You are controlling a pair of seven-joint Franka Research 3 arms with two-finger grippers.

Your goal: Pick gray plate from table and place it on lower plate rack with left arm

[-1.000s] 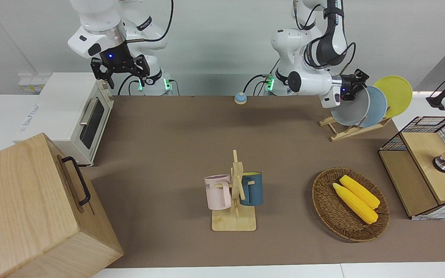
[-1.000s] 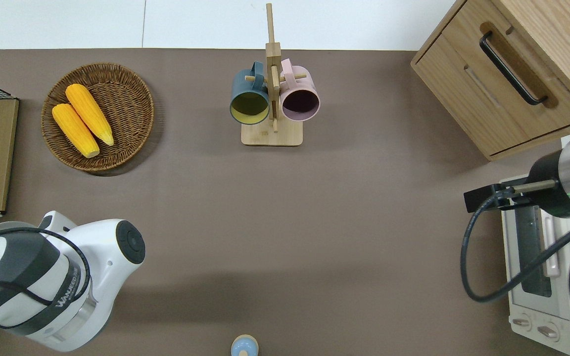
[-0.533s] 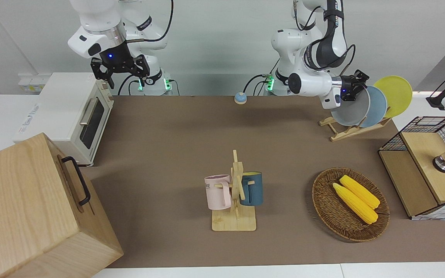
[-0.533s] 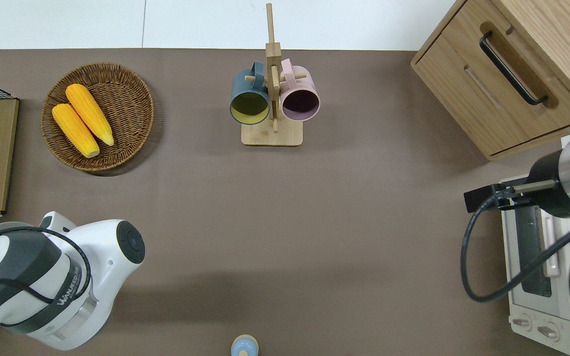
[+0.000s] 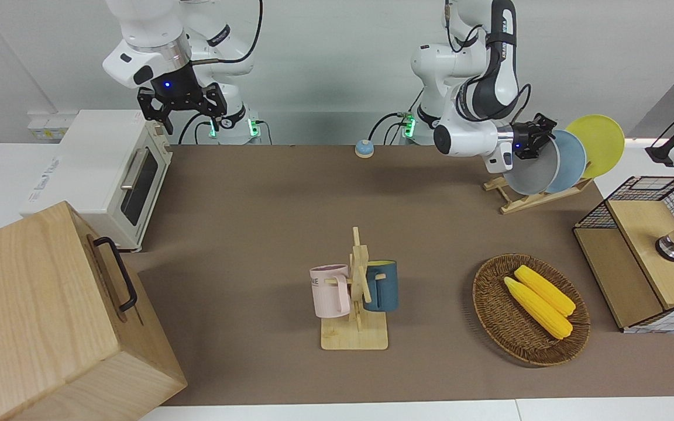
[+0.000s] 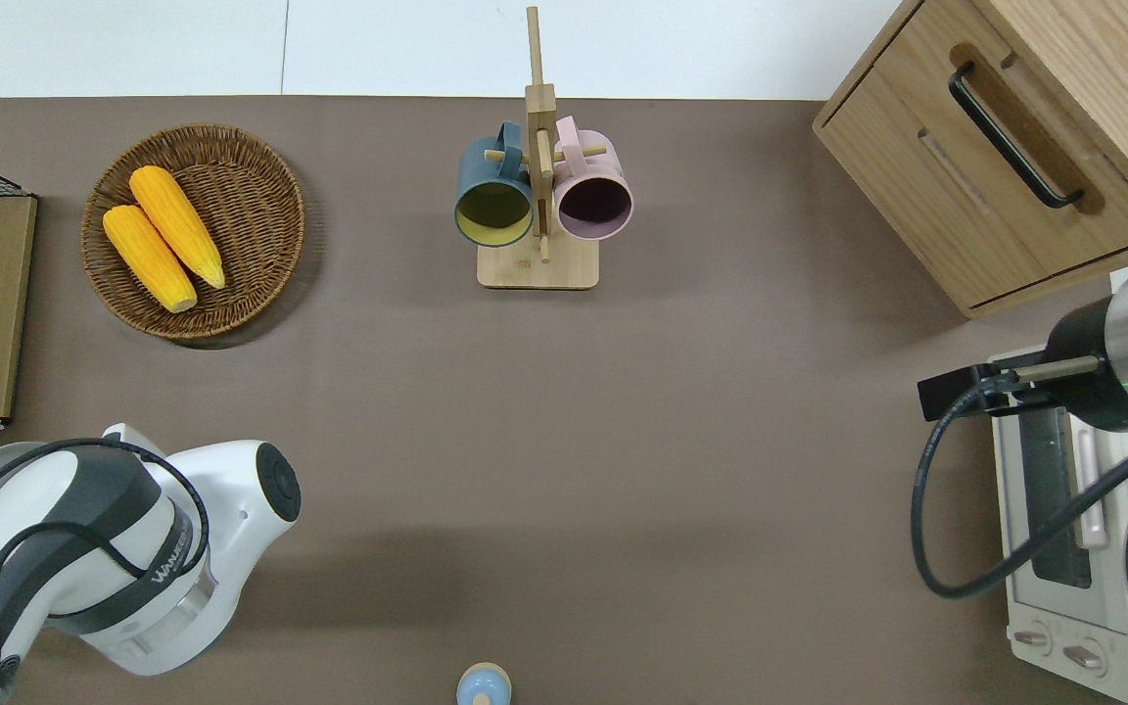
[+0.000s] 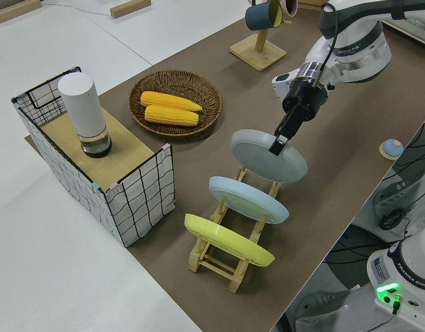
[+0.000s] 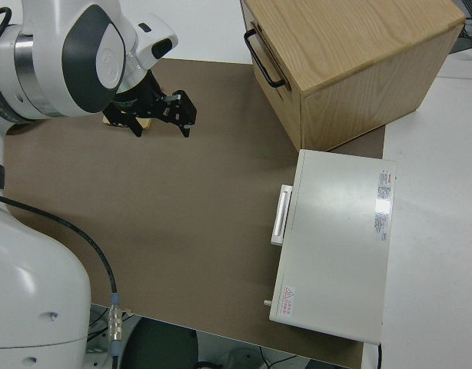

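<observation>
The gray plate (image 5: 529, 173) stands tilted in the slot of the lower plate rack (image 5: 524, 202) that lies nearest the table's middle, beside a sky-blue plate (image 5: 571, 161) and a yellow plate (image 5: 597, 143). My left gripper (image 5: 537, 140) is shut on the gray plate's upper rim. The left side view shows its fingertips (image 7: 277, 144) on the rim of the gray plate (image 7: 268, 162), above the rack (image 7: 219, 259). In the overhead view the rack and plates are mostly out of frame. My right gripper (image 5: 180, 114) is open and parked.
A wicker basket (image 5: 489, 304) with two corn cobs, a mug tree (image 5: 356, 292) with two cups, a wire-framed box (image 5: 647, 251), a toaster oven (image 5: 109, 169), a wooden cabinet (image 5: 50, 316) and a small blue bell (image 5: 364, 148) stand on the table (image 5: 255, 234).
My left arm's elbow has swung toward the table's middle and the gripper has dropped slightly with the gray plate in the rack. The right arm has not moved.
</observation>
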